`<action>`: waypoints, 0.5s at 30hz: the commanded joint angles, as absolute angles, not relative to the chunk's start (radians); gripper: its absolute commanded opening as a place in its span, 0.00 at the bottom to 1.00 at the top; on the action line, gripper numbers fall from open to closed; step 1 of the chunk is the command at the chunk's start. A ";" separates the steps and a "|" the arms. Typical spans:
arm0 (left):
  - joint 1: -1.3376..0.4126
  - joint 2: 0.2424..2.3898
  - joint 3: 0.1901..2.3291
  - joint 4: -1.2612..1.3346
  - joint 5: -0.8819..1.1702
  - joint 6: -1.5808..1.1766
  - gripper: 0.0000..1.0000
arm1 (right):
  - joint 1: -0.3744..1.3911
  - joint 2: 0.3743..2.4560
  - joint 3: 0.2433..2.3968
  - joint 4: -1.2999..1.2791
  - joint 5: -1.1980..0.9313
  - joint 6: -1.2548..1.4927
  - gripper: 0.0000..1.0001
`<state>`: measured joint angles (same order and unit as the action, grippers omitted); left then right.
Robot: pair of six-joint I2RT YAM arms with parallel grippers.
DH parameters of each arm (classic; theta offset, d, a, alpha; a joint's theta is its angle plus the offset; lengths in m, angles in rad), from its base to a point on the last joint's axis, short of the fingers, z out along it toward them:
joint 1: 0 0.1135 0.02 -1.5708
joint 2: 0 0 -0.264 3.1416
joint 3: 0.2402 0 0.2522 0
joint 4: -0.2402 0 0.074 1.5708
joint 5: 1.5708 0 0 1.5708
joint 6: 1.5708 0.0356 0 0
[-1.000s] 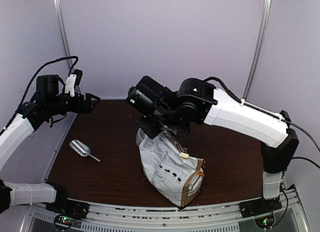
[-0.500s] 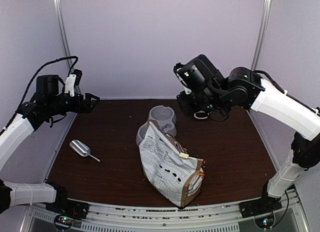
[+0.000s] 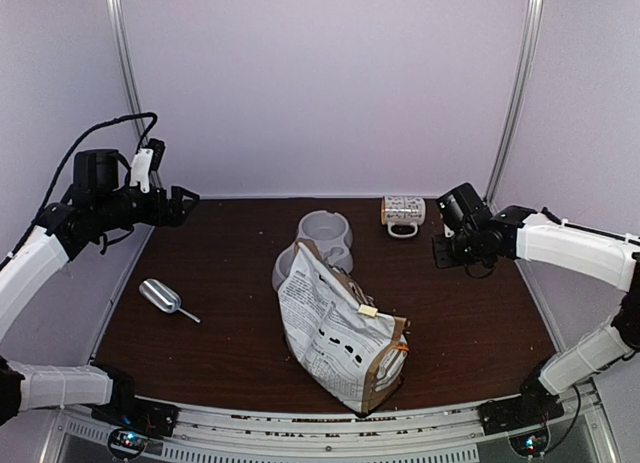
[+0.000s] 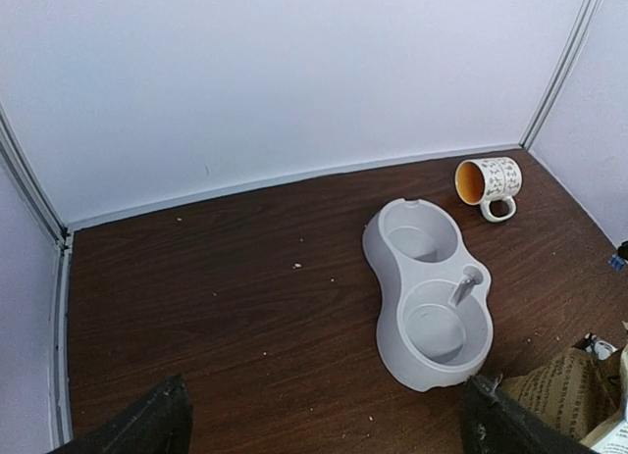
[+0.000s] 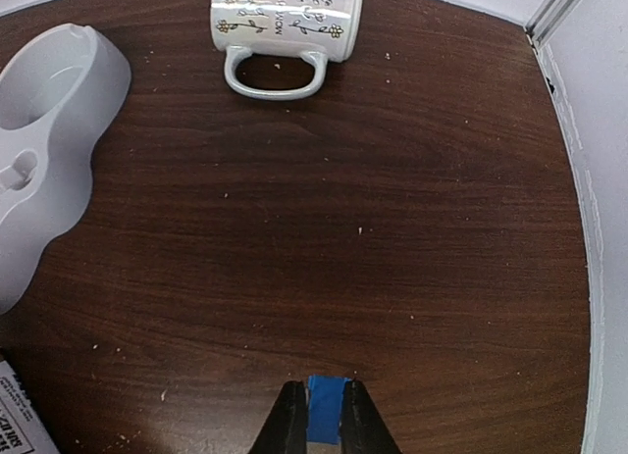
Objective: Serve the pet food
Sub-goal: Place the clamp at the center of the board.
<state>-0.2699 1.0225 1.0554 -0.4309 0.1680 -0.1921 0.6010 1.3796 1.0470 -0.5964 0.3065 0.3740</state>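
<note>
The left gripper (image 3: 187, 203) is hovering high over the far-left corner of the table (image 3: 230, 333), its jaws spread wide and holding nothing. It looks parked there, giving its camera an open view of the grey double bowl (image 4: 427, 297). The right gripper (image 5: 324, 395) is hanging low near the right edge. Its 2 fingers are clenching a small blue piece (image 5: 324, 420), and I cannot tell what that piece is. Judging by its place over bare wood, well apart from the bowl, it is probably being carried aside and not toward the serving.

The pet food is not showing in any view. It is most likely sitting inside the printed paper bag (image 3: 335, 333), which is slumping at the middle of the near edge. The bag's crumpled top is leaning toward the bowl, and whether its mouth is open cannot be told. Both wells of the bowl are looking empty, so the serving is not yet begun. The bowl is lying just beyond the bag, toward the far edge, handy for pouring or scooping.

A metal scoop (image 3: 162, 296) is lying near the left edge, within the left arm's reach. A patterned mug (image 5: 285, 18) is lying on its side near the far-right corner.
</note>
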 commanded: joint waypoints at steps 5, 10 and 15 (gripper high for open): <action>-0.268 1.032 1.068 -0.413 0.149 -0.176 0.98 | 0.494 1.499 1.011 -0.355 0.194 0.372 0.14; -0.268 1.035 1.069 -0.413 0.145 -0.175 0.98 | 0.474 1.573 1.027 -0.323 0.181 0.384 0.16; -0.268 1.034 1.068 -0.413 0.144 -0.173 0.98 | 0.465 1.614 1.040 -0.314 0.173 0.393 0.26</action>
<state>-0.2699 1.0332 1.0554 -0.4309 0.1532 -0.1905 0.4767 1.5948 1.0164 -0.3580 0.1841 0.3748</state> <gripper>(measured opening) 0.977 0.230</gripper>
